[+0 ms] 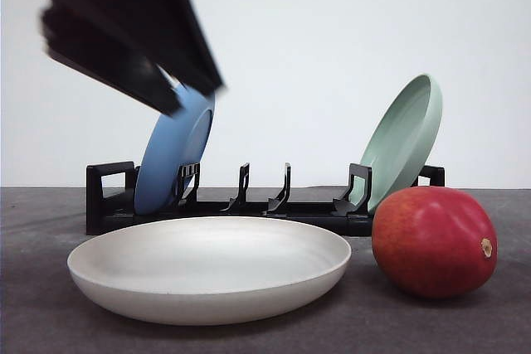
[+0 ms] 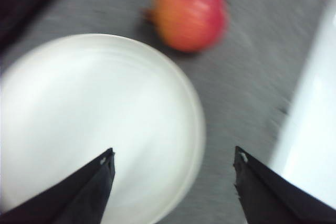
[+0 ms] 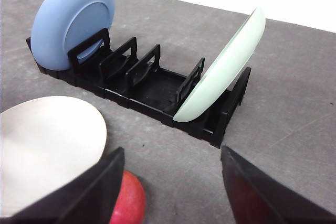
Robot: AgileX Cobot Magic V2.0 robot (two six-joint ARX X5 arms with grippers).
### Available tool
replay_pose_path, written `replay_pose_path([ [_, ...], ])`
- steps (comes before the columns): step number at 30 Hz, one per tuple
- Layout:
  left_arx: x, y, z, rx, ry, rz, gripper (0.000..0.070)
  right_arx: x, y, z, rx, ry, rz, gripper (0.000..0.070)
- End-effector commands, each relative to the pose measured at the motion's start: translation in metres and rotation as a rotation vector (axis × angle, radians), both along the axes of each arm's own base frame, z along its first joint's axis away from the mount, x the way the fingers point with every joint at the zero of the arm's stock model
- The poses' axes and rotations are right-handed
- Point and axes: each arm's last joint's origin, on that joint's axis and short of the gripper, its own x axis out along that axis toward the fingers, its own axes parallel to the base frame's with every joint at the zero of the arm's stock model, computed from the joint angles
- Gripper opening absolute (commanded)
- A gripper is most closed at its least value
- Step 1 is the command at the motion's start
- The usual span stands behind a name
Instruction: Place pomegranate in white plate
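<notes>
Front view: pomegranate (image 1: 434,242) sits on the grey table (image 1: 465,321), just beside the white plate (image 1: 207,269), not in it. Behind them, black dish rack (image 1: 241,201) holds a blue plate (image 1: 170,155) and a pale green plate (image 1: 405,140), both leaning. Left arm blurred, up over the blue plate. Left wrist view: left gripper (image 2: 173,169) spread wide, nothing held; white plate under and ahead of it, pomegranate farther ahead past the plate's rim. Right wrist view: right gripper (image 3: 172,174) also wide, empty; pomegranate low beside one finger (image 3: 89,192), rack well ahead.
</notes>
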Motion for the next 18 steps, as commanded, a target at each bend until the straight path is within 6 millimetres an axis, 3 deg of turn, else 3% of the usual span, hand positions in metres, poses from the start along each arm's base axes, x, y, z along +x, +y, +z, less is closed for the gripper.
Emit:
replay_pose_path([
  [1, 0.008, 0.012, 0.008, -0.035, 0.002, 0.080, 0.0435, -0.001, 0.000, 0.006, 0.008, -0.021, 0.001, 0.0373],
  [9, 0.032, 0.076, 0.025, -0.098, -0.061, 0.421, 0.0434, -0.001, 0.000, 0.006, 0.024, -0.012, -0.005, 0.0373],
  [18, 0.041, 0.113, 0.029, -0.205, -0.127, 0.584, 0.0434, -0.001, 0.001, 0.006, 0.061, 0.009, -0.010, 0.0378],
])
